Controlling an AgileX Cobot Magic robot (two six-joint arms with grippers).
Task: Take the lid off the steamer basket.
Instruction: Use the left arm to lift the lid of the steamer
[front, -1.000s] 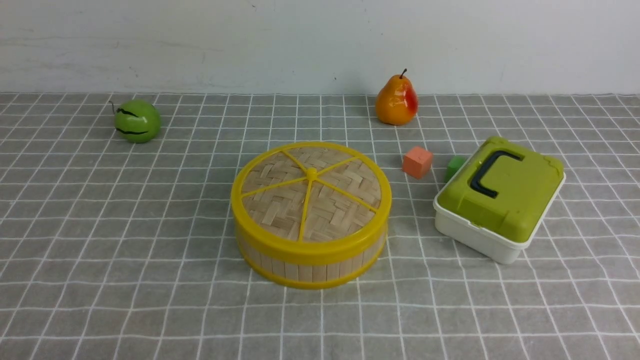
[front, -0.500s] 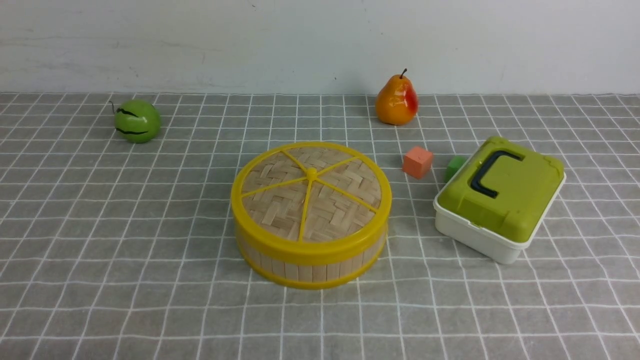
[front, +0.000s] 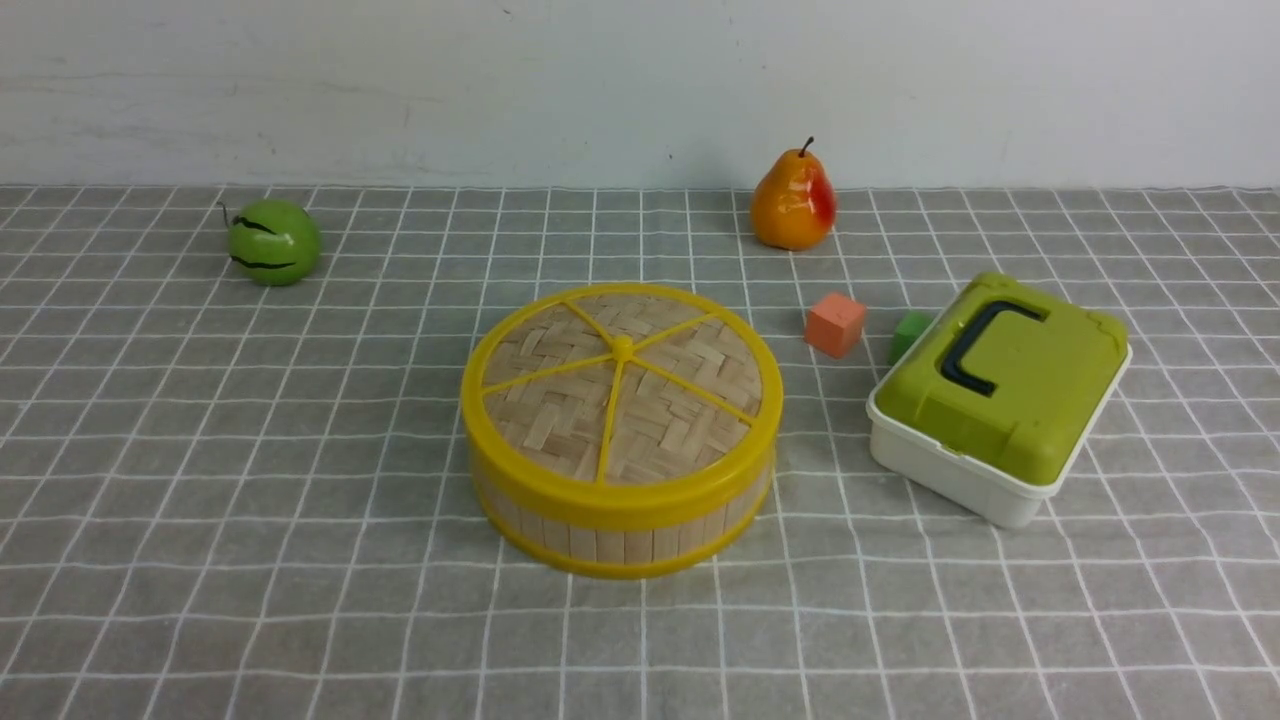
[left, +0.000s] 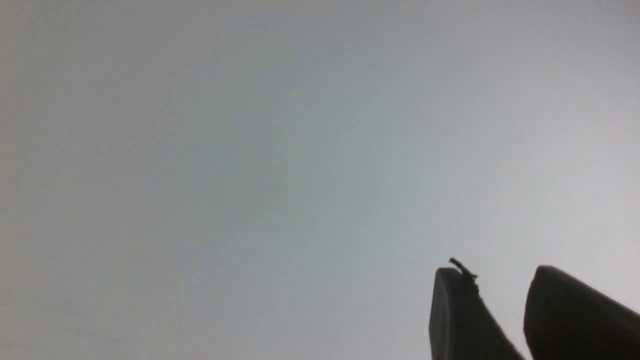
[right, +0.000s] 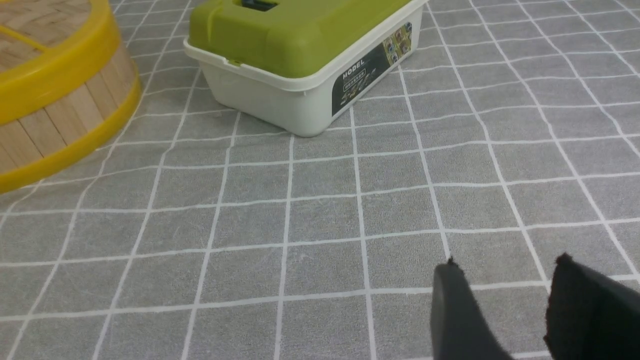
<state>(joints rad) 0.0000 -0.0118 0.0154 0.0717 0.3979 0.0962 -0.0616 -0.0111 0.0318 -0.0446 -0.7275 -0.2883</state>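
Observation:
The steamer basket (front: 620, 535), pale bamboo slats with yellow rims, stands at the table's middle. The lid (front: 560, 410), woven bamboo with a yellow rim, spokes and a centre knob, sits flat on it. Part of the basket (right: 60, 125) and of the lid (right: 45, 70) shows in the right wrist view. Neither arm appears in the front view. My right gripper (right: 505, 265) is open and empty over the cloth, nearer the robot than the box. My left gripper (left: 500, 272) is open and empty, seen against a blank grey background.
A white box with a green lid and black handle (front: 1000, 390) sits right of the basket and also shows in the right wrist view (right: 300, 50). An orange cube (front: 835, 324) and a green cube (front: 910, 332) lie behind. A pear (front: 793, 200) and a green fruit (front: 273, 241) stand farther back.

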